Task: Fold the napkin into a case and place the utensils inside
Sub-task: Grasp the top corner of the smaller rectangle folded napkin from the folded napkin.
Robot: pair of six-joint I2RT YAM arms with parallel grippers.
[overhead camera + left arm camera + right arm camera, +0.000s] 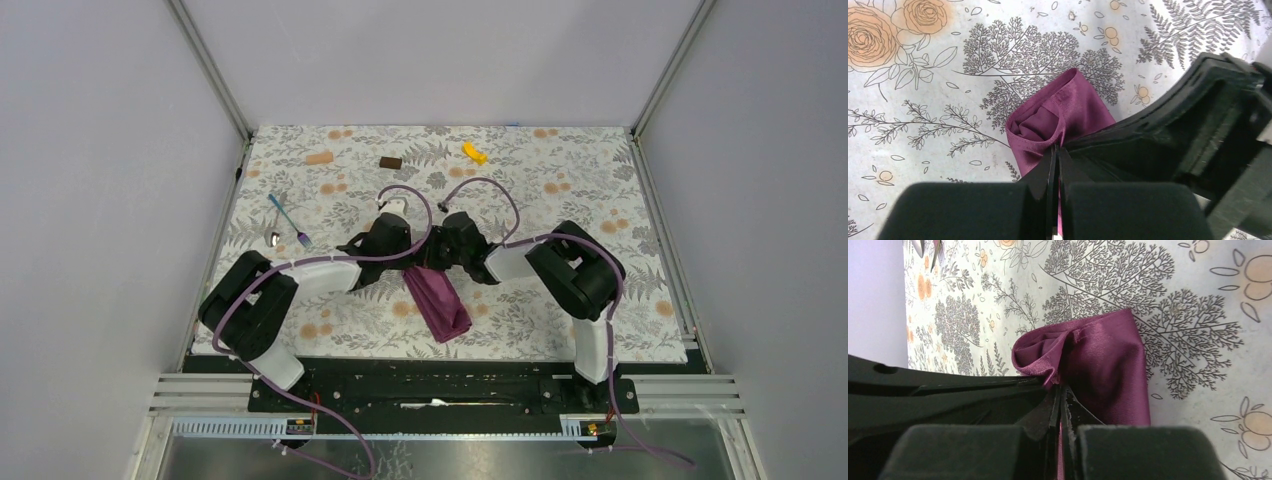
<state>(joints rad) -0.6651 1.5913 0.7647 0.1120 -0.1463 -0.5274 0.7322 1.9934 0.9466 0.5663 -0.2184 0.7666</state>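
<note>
Napkin (440, 302) folded narrow, pinched by both jaws, utensils (288, 220) outside it

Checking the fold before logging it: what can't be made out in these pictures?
Napkin, far end, top view: covered by both arms' wrists.
Napkin, near part, both wrist views: hidden behind each camera's own shut jaws; the pinched layers cannot be counted.
Fork and spoon, top view: too small for detail; spoon handle not discernible.
Small yellow piece and brown block: too small to identify.

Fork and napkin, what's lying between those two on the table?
In the top view, only the left arm crosses the floral covering between the fork and the napkin; no loose item lies there.
</note>
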